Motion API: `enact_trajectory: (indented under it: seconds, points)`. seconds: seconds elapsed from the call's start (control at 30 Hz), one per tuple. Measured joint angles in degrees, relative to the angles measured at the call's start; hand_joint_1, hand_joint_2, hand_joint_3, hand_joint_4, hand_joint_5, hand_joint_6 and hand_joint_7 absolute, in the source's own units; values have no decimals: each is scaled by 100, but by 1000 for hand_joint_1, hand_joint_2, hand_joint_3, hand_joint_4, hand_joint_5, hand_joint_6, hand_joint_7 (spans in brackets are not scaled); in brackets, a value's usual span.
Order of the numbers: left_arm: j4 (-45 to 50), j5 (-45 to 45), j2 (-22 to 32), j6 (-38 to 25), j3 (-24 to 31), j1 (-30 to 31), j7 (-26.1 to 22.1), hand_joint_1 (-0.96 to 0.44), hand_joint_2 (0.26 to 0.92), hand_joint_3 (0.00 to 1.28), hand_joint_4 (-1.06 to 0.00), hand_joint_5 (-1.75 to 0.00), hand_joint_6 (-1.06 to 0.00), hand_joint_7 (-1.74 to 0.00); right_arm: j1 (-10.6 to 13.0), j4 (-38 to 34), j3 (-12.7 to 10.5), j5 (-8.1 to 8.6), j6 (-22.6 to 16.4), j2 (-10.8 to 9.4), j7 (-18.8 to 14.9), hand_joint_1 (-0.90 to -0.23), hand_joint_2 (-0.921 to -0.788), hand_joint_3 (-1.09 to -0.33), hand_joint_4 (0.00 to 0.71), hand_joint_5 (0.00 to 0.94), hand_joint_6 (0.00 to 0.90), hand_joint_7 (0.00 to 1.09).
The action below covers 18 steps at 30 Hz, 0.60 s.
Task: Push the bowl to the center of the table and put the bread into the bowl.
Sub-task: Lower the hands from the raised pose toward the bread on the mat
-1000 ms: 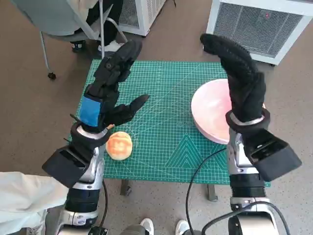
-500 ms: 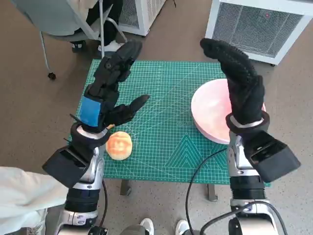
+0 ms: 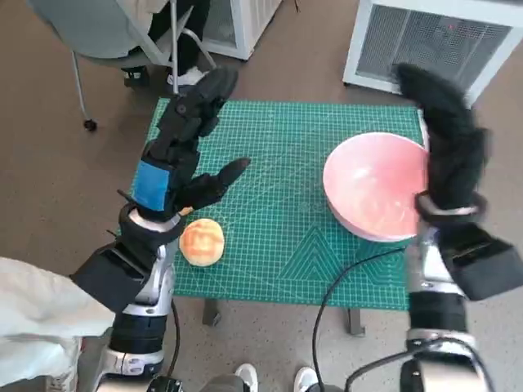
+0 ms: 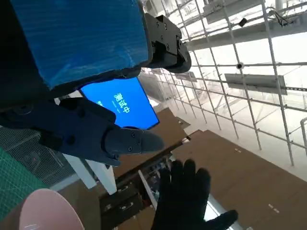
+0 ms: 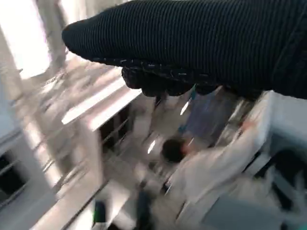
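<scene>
Pink and deep, the bowl (image 3: 377, 186) sits on the green cutting mat (image 3: 278, 188) toward the table's right side, its rim close to the mat's right edge. The right hand (image 3: 445, 139) in its knitted glove rises just beside the bowl's right rim, fingers stretched upward and holding nothing; whether the glove touches the rim cannot be told. The bread (image 3: 201, 242), a round golden bun, lies near the mat's front left corner, well apart from the bowl. The left hand (image 3: 184, 147) with blue tape on its back hangs above the mat's left part, fingers spread and empty, its thumb pointing toward the middle of the mat, the bread just below its wrist. Beyond the table stand a grey chair (image 3: 114, 24) and a white grilled unit (image 3: 433, 37). The right wrist view is blurred and shows a person (image 5: 201, 167) in pale clothing.
</scene>
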<state>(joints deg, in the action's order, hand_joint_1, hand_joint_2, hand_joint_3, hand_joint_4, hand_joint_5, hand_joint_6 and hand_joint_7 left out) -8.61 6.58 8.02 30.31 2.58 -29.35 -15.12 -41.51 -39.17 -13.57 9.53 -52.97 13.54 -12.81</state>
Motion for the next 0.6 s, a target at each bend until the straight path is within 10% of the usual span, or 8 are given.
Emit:
enact_trajectory:
  seconds: [0.6]
  points:
    - [-46,5,-33,-1,-3,1,0,-293,921,289,-303,0,-205,-412,-9,-2229,-646,-207,95,740,1096,-530,-921,-845,298,53,-1,694]
